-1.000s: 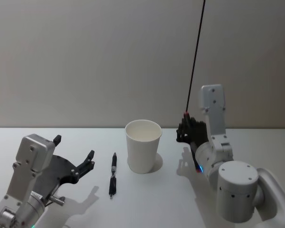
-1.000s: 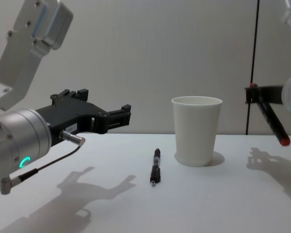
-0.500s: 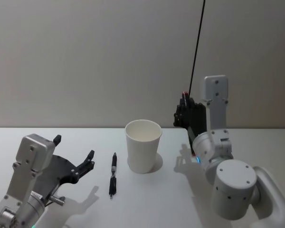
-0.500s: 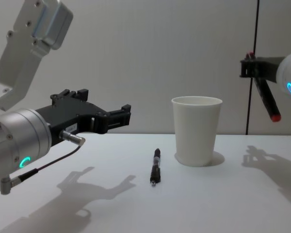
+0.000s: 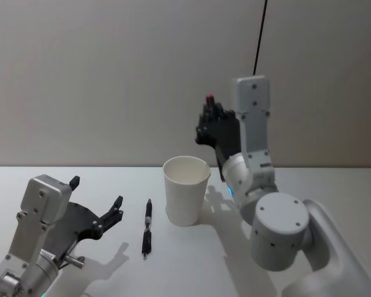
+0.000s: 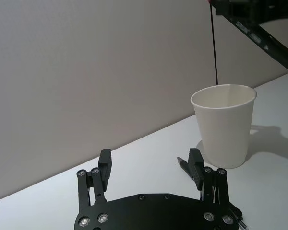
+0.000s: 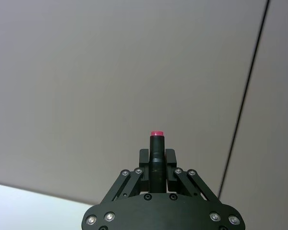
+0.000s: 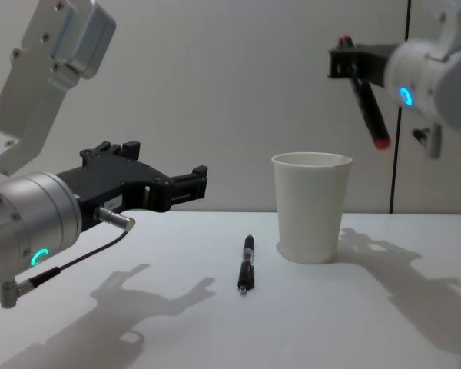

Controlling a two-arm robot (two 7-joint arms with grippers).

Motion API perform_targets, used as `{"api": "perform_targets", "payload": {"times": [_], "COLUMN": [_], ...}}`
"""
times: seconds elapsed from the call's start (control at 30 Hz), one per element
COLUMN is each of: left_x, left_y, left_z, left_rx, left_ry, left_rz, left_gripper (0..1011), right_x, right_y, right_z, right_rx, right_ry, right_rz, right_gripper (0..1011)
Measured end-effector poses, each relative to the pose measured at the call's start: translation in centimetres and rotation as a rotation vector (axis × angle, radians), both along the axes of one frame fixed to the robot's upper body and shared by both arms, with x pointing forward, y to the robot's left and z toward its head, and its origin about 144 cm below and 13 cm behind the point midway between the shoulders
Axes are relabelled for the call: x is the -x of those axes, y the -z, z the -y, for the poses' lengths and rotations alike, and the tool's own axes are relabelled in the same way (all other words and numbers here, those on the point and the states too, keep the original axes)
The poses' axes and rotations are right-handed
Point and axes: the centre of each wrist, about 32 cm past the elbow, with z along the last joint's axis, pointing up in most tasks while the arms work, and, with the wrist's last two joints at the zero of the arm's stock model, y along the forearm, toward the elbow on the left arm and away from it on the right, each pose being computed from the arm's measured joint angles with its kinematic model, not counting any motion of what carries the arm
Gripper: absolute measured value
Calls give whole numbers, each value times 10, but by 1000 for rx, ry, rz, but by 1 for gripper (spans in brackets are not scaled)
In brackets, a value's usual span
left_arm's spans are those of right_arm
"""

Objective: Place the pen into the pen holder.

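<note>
So the right gripper (image 8: 359, 68) is up in the air, clamped on a black pen (image 8: 369, 104) with red at both ends. The jaws are pinched tight around the barrel near its top end, which you can see nicely from the right wrist view, where the pen (image 7: 157, 143) pokes straight out between the fingers. From the chest view the pen hangs tilted, and its lower red tip is above the rim of the pen holder (image 8: 311, 207) and a bit off to the holder's right side, not over the mouth. Can't really tell how far forward or back it sits relative to the cup. The pen holder itself is a plain white paper cup standing upright on the white table (image 8: 353, 323), roughly mid-table. There's also a second black pen (image 8: 247, 265) lying flat on the table just to the left of the cup, close to it but not touching. The left gripper (image 6: 150, 160) hovers low over the left part of the table, jaws spread wide with nothing in them, pointing toward that second pen and the cup.
</note>
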Motion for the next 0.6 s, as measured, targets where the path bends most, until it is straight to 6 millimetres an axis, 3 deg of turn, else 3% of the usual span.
{"api": "perform_targets", "payload": {"times": [0.33, 0.6], "left_x": [0, 0], "left_y": [0, 0], "left_z": [0, 0], "left_rx": [0, 0], "left_ry": [0, 0], "left_rz": [0, 0], "left_gripper": [1003, 1003], "right_x": [-10, -19], "right_y": [-20, -23], "right_z": [-24, -35], "right_rx": [12, 41], "right_ry": [-39, -26], "right_rz": [97, 113], "right_gripper": [193, 193]}}
